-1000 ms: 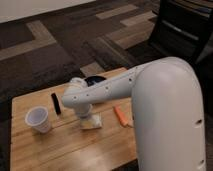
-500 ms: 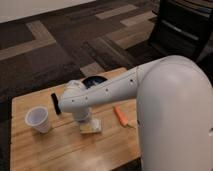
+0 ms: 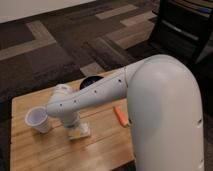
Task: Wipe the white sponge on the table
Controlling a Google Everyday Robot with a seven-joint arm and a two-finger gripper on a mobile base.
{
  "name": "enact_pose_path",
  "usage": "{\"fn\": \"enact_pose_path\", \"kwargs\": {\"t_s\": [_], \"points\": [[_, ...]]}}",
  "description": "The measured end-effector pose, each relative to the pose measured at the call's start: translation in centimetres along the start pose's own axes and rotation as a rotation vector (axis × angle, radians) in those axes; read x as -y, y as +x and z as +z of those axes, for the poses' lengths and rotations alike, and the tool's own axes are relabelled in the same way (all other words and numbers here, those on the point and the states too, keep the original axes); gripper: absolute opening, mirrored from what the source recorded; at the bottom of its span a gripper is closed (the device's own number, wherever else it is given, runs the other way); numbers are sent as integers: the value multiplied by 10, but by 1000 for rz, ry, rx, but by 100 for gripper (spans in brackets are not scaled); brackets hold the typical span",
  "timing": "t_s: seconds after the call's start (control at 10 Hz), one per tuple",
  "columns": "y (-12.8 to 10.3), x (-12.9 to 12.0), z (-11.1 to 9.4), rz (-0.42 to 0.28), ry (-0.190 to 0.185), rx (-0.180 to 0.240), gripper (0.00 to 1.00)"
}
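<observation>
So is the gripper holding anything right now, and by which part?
Apparently the white sponge: the gripper is shut on its top from above, and the sponge lies flat on the table. The arm hides the exact contact.

The closed jaws rest on the white sponge (image 3: 80,133) on the table (image 3: 35,155), near the cup (image 3: 38,120).

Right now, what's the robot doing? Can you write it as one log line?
claw: above the table top, shut on white sponge | white sponge: flat on table, beside white cup | step: wiping
</observation>
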Motion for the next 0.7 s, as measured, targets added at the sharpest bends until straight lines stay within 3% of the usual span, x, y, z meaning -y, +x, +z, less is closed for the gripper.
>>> {"fn": "enact_pose_path", "kwargs": {"t_s": [0.4, 0.7], "points": [[-12, 11, 0, -70, 21, 8, 0], [1, 4, 11, -36, -6, -5, 0]]}}
